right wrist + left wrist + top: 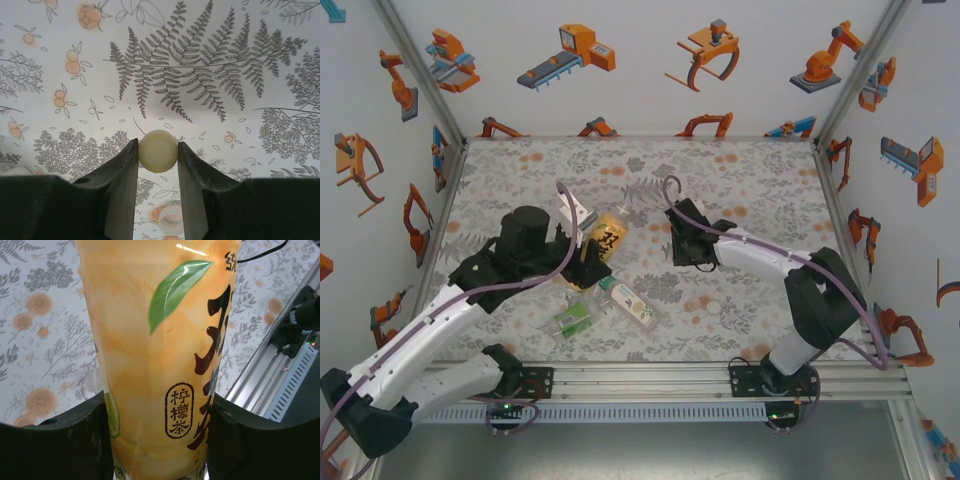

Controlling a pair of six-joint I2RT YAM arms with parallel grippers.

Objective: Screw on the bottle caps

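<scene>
My left gripper (159, 407) is shut on the amber-yellow bottle (160, 350), one finger on each side of its lower body. In the top view that bottle (608, 238) is held tilted above the middle of the table at my left gripper (585, 250). My right gripper (157, 145) is shut on a pale yellowish cap (157, 150), pinched at the fingertips above the cloth. In the top view the right gripper (680, 243) hangs to the right of the amber bottle, apart from it. A white cap (170, 220) lies on the cloth under the right fingers.
The white-labelled bottle (633, 303) and the green-labelled bottle (573, 318) lie on their sides near the front of the floral tablecloth (770, 180). An aluminium rail (650, 375) runs along the near edge, and patterned walls close in the other three sides.
</scene>
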